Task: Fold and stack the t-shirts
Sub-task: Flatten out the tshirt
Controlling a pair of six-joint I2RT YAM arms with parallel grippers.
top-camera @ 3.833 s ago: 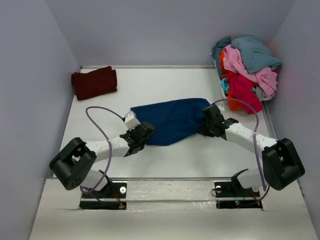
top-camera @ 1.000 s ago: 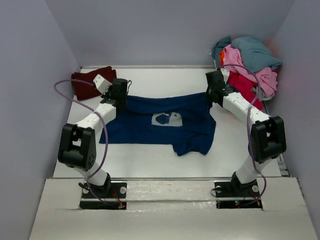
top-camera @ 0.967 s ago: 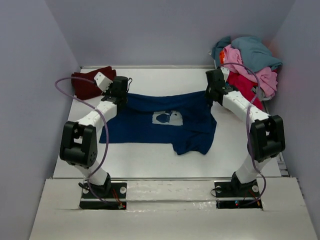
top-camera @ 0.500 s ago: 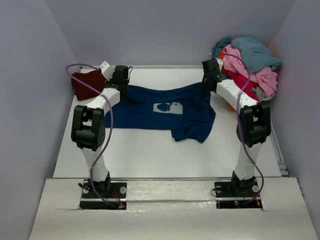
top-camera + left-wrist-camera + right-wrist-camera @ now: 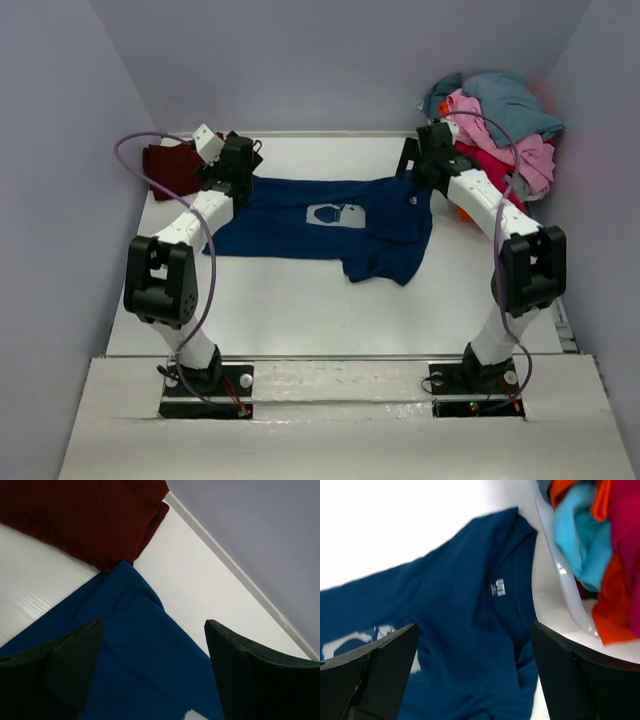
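Observation:
A navy blue t-shirt [image 5: 300, 225] with a white-and-pale-blue print [image 5: 335, 214] lies spread on the table, its lower right part bunched. My left gripper [image 5: 243, 178] hovers open over its far left corner, and my right gripper [image 5: 424, 172] hovers open over its far right corner. In the left wrist view the left gripper [image 5: 152, 630] has nothing between its fingers, with navy cloth [image 5: 135, 650] below. The right wrist view shows the right gripper [image 5: 474, 627] wide open over the shirt's collar [image 5: 497, 587]. A folded dark maroon t-shirt [image 5: 175, 165] lies at the far left.
A heap of teal, pink, red and orange t-shirts [image 5: 495, 125] fills a white basket [image 5: 565, 580] at the far right corner. Grey walls close off the left, back and right sides. The maroon t-shirt [image 5: 85, 515] touches the navy shirt's corner.
Both grippers have opened and let go of the navy t-shirt's far corners. The shirt's far edge has dropped onto the table and now lies flat.

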